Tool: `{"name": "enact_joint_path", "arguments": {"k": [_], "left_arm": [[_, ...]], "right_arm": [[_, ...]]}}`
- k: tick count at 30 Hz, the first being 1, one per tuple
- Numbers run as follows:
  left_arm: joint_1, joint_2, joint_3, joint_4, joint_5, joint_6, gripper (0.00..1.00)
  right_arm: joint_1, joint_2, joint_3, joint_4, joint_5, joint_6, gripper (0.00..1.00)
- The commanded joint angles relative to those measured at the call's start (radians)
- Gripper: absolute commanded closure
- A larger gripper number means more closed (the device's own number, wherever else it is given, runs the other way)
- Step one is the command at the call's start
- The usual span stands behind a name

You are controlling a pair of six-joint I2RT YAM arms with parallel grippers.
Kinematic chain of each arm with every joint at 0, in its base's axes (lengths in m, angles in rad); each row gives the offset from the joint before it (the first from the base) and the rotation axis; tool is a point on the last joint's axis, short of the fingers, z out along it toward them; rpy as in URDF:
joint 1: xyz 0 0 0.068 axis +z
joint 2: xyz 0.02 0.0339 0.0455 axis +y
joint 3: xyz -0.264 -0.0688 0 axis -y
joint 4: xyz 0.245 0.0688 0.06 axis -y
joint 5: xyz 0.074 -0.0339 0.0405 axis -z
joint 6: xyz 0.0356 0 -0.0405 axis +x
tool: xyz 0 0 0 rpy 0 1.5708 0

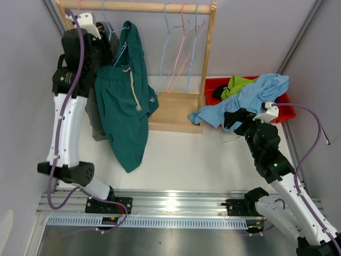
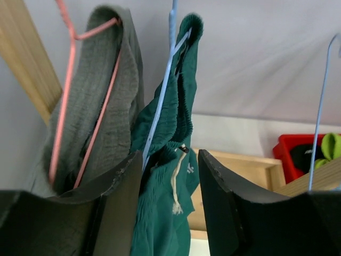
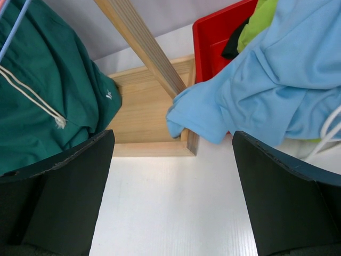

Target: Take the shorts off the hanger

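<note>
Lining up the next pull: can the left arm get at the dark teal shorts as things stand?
Probably yes. The left gripper hangs open right before the dark teal shorts on their blue hanger, with nothing between. The grey shorts crowd one finger.

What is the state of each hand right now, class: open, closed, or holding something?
Left hand: open, holding nothing, up by the dark teal shorts.
Right hand: open wide, holding nothing.
</note>
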Motion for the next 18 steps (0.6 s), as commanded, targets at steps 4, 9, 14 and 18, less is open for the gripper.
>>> {"name": "enact_joint_path", "arguments": {"k": [4,9,14,18], "left_arm": [[0.067,0.138,0.192,-0.053,0.086,-0.021,0.52],[0.07,0.201,0.255,-0.073,0.071,-0.025,0.55],[0.076,0.228,0.26,-0.076,0.091,-0.033,0.6],[0.078,0.241,0.255,-0.079,0.096,-0.034,0.62]], "right_arm": [[0.004,-0.051,0.006,-0.045,0.048,-0.037,0.01],[0.004,-0.065,-0.008,-0.059,0.059,-0.04,0.01],[0.004,-0.062,-0.018,-0.055,0.056,-0.032,0.01],[0.006,-0.059,-0.023,-0.049,0.056,-0.026,0.01]]}}
